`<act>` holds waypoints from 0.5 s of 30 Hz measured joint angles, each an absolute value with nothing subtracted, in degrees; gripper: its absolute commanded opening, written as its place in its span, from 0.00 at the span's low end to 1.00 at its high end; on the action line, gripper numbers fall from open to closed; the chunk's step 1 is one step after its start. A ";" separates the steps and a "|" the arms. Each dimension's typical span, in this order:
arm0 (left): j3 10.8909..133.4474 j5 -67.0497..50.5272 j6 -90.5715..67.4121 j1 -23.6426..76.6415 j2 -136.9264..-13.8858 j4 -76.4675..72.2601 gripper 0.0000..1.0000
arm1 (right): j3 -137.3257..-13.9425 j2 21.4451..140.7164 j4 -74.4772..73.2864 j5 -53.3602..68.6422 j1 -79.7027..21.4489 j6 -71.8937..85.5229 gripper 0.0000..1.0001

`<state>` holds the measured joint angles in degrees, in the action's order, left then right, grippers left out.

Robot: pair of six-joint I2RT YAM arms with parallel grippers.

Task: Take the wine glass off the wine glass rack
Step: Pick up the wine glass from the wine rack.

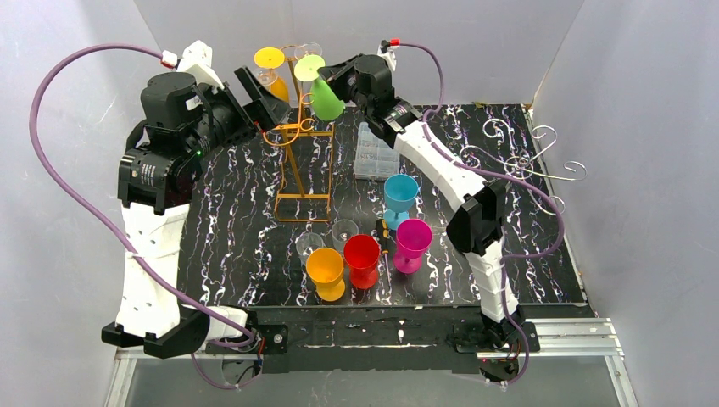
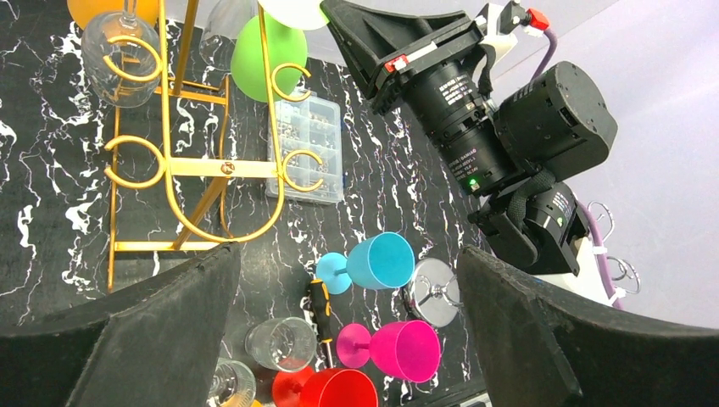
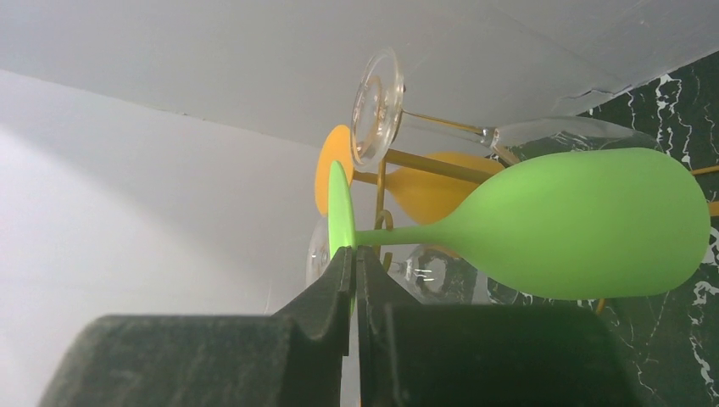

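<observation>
The left claw [image 1: 267,102] stood spread and empty just beside the gold rack [image 2: 195,167], on its left. The green glass [image 3: 576,225] hung foot-up at the rack's upper right, and the right claw [image 3: 352,280] was pinching the edge of its foot. The grip looked made; the next move called for drawing the foot rightward, clear of the wire curl. An orange glass [image 1: 273,85] and a clear glass [image 3: 377,106] hung close behind. A plastic box [image 1: 376,153] and standing cups [image 1: 400,195] sat below.
</observation>
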<state>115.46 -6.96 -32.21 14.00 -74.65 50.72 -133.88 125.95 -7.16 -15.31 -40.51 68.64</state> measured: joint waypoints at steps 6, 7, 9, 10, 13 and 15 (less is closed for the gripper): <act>114.87 -7.46 -32.64 14.00 -74.65 50.11 0.98 | -131.50 124.09 -6.87 -15.68 -40.51 69.04 0.01; 114.85 -7.57 -32.67 14.00 -74.65 50.11 0.98 | -131.44 123.83 -6.94 -15.77 -40.51 69.08 0.01; 114.80 -7.73 -32.82 14.00 -74.65 49.98 0.98 | -131.37 123.39 -6.92 -15.81 -40.51 69.10 0.01; 114.80 -7.79 -32.86 14.00 -74.65 49.89 0.98 | -131.35 123.15 -6.90 -15.90 -40.51 69.10 0.01; 114.78 -8.05 -33.12 14.00 -74.65 49.71 0.98 | -131.33 122.37 -6.90 -15.99 -40.51 69.21 0.01; 114.74 -8.21 -33.26 14.00 -74.65 49.69 0.98 | -131.33 121.89 -6.90 -16.08 -40.51 69.25 0.01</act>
<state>114.74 -8.21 -33.26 14.00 -74.65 49.69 -131.33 121.89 -6.90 -16.08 -40.51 69.25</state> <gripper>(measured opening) 0.983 0.086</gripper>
